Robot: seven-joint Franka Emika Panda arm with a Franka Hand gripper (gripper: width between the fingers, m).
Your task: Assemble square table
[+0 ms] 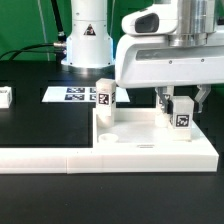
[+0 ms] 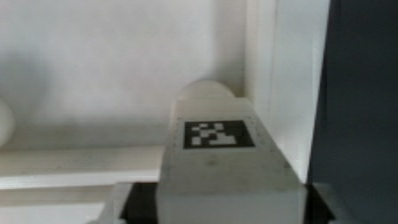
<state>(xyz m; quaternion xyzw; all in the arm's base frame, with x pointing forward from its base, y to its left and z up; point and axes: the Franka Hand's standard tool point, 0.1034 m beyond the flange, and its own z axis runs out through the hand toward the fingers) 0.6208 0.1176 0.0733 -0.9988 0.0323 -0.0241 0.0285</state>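
Three legs in exterior view: free leg (image 1: 105, 101) upright at the tabletop (image 1: 140, 137) corner on the exterior view's left; another just behind the held leg; held leg (image 1: 183, 114) clamped in gripper (image 1: 183, 104), long axis vertical, just above tabletop. Wrist view: held leg (image 2: 217, 140) between fingers (image 2: 139, 205), tabletop (image 2: 107, 80) straight beneath.

The light is bright and even over my work. The white tabletop (image 1: 140, 150) nearly washes out against the black table (image 1: 40, 125), with only faint grey shadows beneath my gripper (image 1: 183, 105). Both pictures are coarse and grainy. From my wrist, the leg (image 2: 217, 165) between my fingers (image 2: 143, 205) looks soft, its tag (image 2: 217, 135) blurred.
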